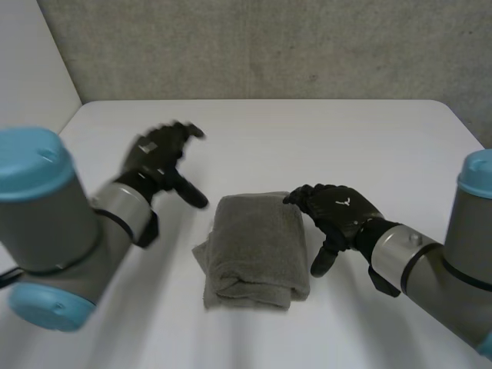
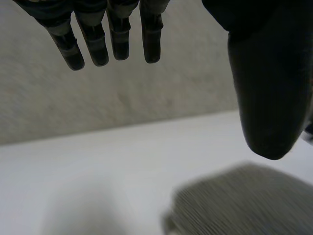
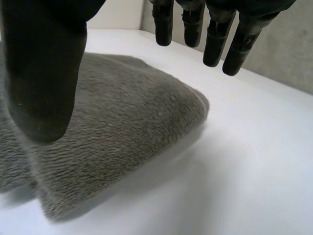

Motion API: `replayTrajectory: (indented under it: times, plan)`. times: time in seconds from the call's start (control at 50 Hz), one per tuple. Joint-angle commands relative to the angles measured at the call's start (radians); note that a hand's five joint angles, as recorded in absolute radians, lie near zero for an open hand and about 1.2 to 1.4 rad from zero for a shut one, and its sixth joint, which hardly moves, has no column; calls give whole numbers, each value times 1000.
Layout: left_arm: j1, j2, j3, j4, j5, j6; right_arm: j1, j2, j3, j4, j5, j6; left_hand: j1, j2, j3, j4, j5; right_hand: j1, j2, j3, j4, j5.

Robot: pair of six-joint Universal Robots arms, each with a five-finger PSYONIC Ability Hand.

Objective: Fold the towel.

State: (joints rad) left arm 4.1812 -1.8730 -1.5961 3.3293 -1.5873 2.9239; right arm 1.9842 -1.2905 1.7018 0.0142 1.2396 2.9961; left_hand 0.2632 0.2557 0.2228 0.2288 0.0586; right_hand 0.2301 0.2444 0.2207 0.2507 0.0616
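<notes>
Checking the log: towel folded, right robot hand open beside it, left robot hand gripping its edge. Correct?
No. The left robot hand grips nothing: the head view shows it open, clear of the towel. The rest holds: towel folded, right robot hand open beside it.

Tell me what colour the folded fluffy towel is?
The folded fluffy towel is plain brownish grey, no pattern; clearest in the right wrist view.

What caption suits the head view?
Folded grey towel on white table; left hand and right hand open beside it.
</notes>
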Motion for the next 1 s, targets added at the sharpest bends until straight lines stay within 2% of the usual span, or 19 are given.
replayTrajectory:
  times: [0.02, 0.16, 0.3, 0.42, 0.52, 0.72, 0.8, 0.92, 1.0]
  plan:
    - [-98, -120, -8, 12, -26, 72, 56, 137, -83, -62, 136, 87, -29, -22, -48, -54, 1, -56, -70, -46, -76, -62]
    - [-144, -215, -8, 19, -86, 150, 90, 192, -90, -145, 176, 158, -29, -22, -48, -54, 1, -56, -70, -46, -76, -62]
    - [-165, -275, -8, 53, -120, 176, 126, 258, -122, -183, 204, 176, -26, -19, -48, -54, 4, -56, -70, -46, -76, -62]
    - [-164, -272, -4, 55, -134, 176, 136, 304, -149, -180, 221, 168, -29, -22, -48, -54, 1, -56, -70, -46, -76, -62]
    - [-153, -235, 1, 52, -140, 176, 136, 290, -152, -177, 218, 167, -35, -27, -48, -54, -5, -56, -70, -46, -76, -62]
    - [-136, -95, 13, 45, -141, 167, 120, 108, -154, -161, 227, 147, -67, -60, -48, -54, -37, -56, -70, -46, -76, -62]
    - [-112, -44, 38, 42, -138, 166, 76, -14, -166, -149, 315, 84, -67, -60, -48, -54, -37, -56, -70, -46, -76, -62]
    - [-38, 34, 153, -67, -158, 173, 42, -88, -270, -45, 376, -69, -70, -63, -48, -54, -40, -56, -70, -46, -76, -62]
    - [40, 44, 246, -201, -189, 172, 16, -105, -304, -13, 393, -55, -70, -63, -48, -54, -40, -56, -70, -46, -76, -62]
